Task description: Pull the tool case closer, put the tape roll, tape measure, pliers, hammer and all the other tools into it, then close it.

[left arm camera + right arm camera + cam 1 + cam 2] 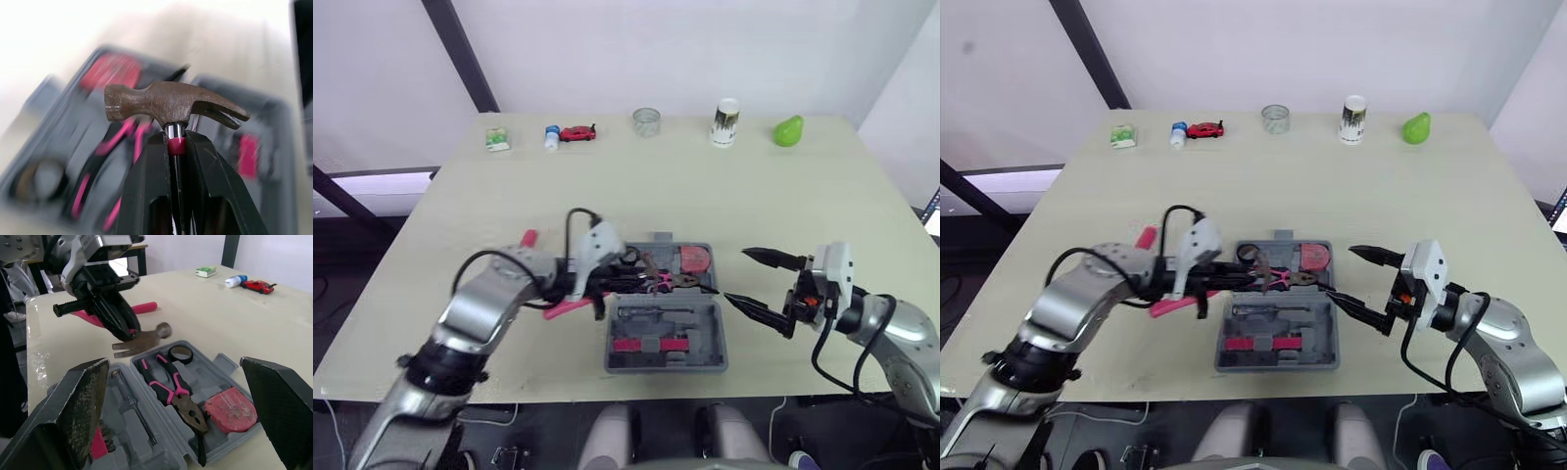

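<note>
At centre frame, your left gripper (177, 138) clamps the hammer (171, 102) just below its head, poised over the pliers (168, 389) in the far half of the open tool case (666, 366), handle trailing frame-left, while your right gripper (736, 277) gapes wide beside the case's right edge

Inside the tool case (222, 364) I see the pliers (171, 391), the tape roll (180, 353) at their handles and the tape measure (231, 409) by their nose. Over the case's rim the left gripper (126, 332) clamps the hammer (142, 340). My right gripper (176, 382) has its fingers spread wide.
</note>
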